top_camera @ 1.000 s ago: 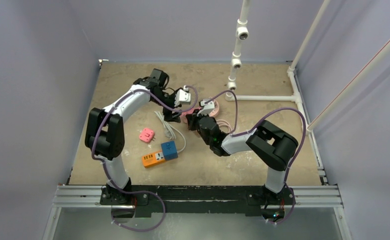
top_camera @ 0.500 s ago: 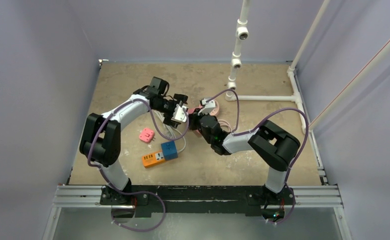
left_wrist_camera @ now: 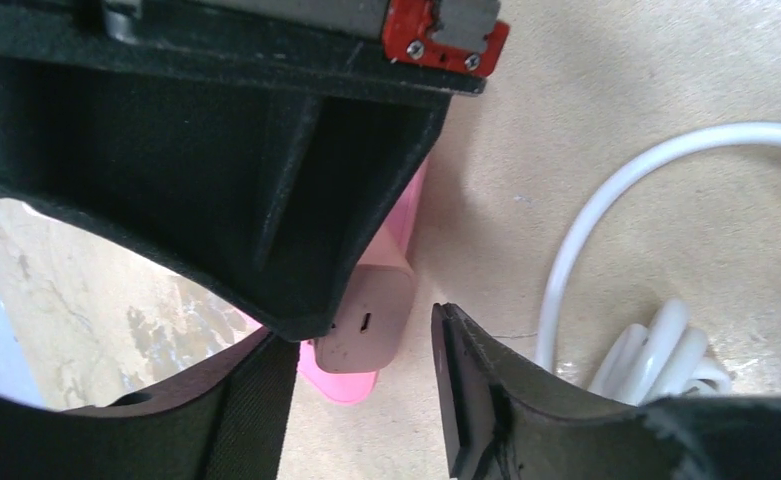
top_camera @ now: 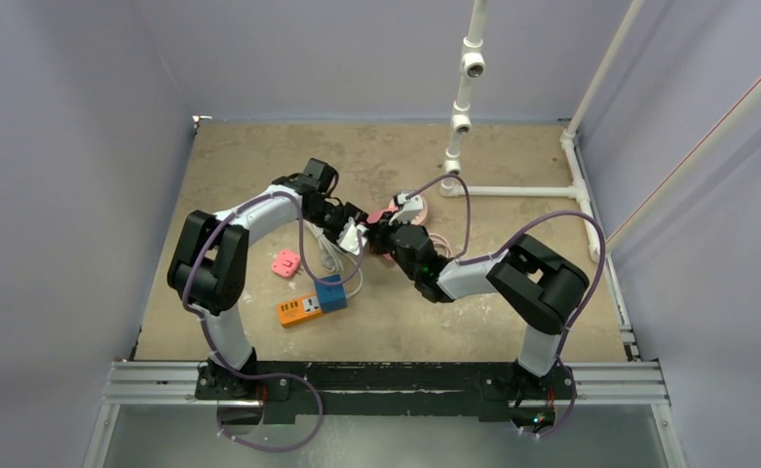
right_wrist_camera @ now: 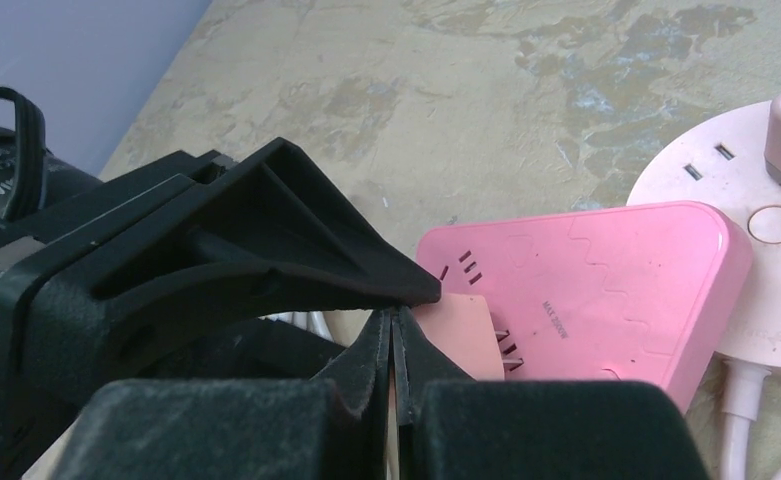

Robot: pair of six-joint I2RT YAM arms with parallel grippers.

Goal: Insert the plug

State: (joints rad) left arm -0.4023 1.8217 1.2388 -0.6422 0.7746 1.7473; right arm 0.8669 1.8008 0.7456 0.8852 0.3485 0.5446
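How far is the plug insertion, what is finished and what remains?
Done: the pale plug sits on the pink power strip. In hand: the left tool straddles it, jaws apart; the right tool is shut beside it. Left: the plug's prongs show bare, so gripping it, lining it up and pushing it in remain.

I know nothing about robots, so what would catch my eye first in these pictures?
Two arms meet head to head at the middle of the table: the left arm and right arm both bend over a pink triangular socket block. In the left wrist view, a pale pink plug sits between that arm's parted jaws. Nearer the bases, a bright orange power strip with a blue block at its end stands out.
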